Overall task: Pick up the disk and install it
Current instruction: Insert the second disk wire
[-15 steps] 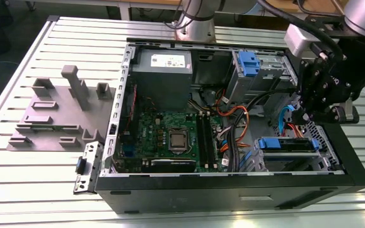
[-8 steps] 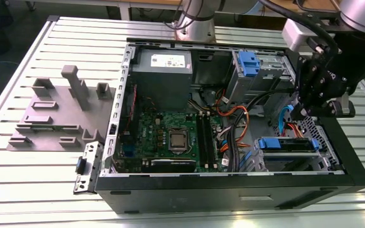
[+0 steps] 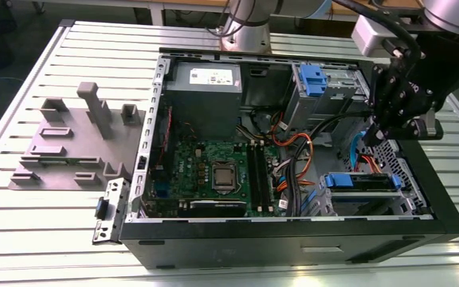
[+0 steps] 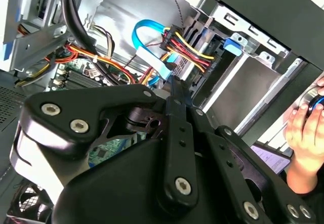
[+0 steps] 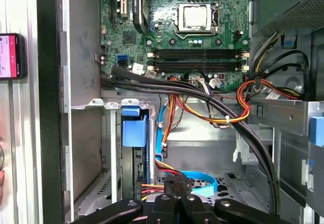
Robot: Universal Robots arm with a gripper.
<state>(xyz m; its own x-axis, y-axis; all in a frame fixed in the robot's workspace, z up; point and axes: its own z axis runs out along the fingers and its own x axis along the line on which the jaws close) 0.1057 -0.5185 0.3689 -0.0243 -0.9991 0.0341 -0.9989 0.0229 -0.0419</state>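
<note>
The pincer (image 3: pixel 401 128) hangs inside the open case (image 3: pixel 293 230), its fingers closed together on nothing, above the disk (image 3: pixel 363 182) already seated in its bay, cables plugged behind.

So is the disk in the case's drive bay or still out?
In: the disk sits in the drive bay, cables plugged in; the gripper hangs above it.
</note>
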